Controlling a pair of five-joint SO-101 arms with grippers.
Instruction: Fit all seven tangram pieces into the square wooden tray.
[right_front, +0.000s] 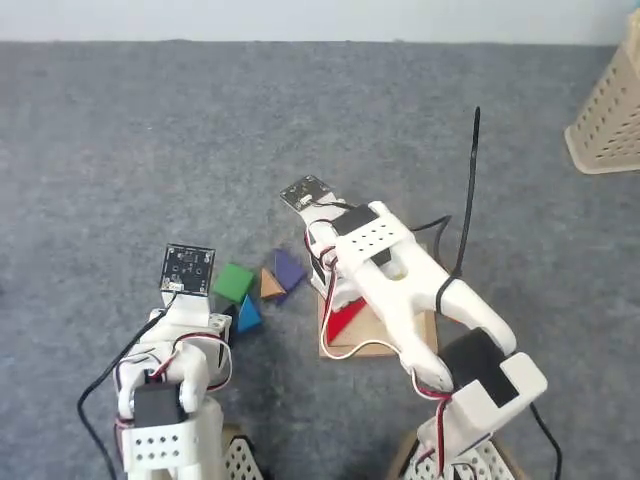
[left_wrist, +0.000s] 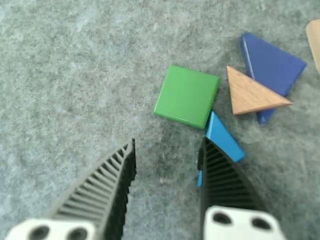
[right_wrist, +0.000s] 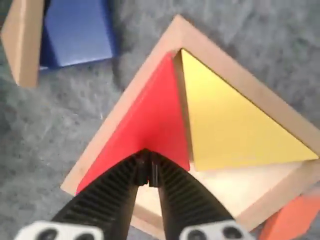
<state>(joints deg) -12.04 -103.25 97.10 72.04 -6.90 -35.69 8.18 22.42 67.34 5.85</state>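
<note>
The square wooden tray (right_front: 425, 325) lies under my right arm (right_front: 390, 270). A red triangle (right_wrist: 150, 125) and a yellow triangle (right_wrist: 225, 120) lie side by side in the tray (right_wrist: 240, 75). My right gripper (right_wrist: 148, 157) is shut, its tips resting on the red triangle with nothing between them. An orange piece (right_wrist: 290, 220) lies just outside the tray's rim. On the carpet lie a green square (left_wrist: 187, 96), a small blue triangle (left_wrist: 223, 137), a wooden triangle (left_wrist: 252, 92) and a dark blue piece (left_wrist: 272, 65). My left gripper (left_wrist: 167, 145) is open just short of the green square, one finger (left_wrist: 220, 175) over the blue triangle's end.
A beige slatted basket (right_front: 610, 110) stands at the far right edge of the grey carpet. A black cable (right_front: 470, 190) rises behind the tray. The loose pieces (right_front: 260, 285) cluster between the two arms.
</note>
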